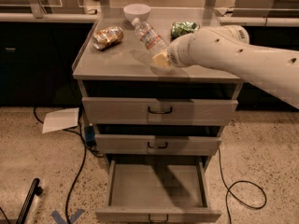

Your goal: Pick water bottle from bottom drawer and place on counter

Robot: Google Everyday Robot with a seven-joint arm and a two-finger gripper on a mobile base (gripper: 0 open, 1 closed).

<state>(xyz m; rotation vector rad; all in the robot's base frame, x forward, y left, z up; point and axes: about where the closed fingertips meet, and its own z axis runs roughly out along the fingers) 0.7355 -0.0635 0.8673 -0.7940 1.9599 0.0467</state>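
Camera view: holds the water bottle (149, 35) tight in the gripper (161, 59) over the middle of the counter (117, 62), tilted, cap toward the white bowl (137, 12) at the back edge. Shows the bottom drawer (156, 186) open.

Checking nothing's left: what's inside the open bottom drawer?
The grey metal bottom drawer shows only bare tray floor; its rear is shadowed. The gripper holds the clear plastic water bottle above the grey counter.

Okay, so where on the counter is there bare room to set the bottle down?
Front-left of the counter, between the brown can and the front edge. The back is crowded: bowl, green can. The gripper holds the water bottle over the middle.
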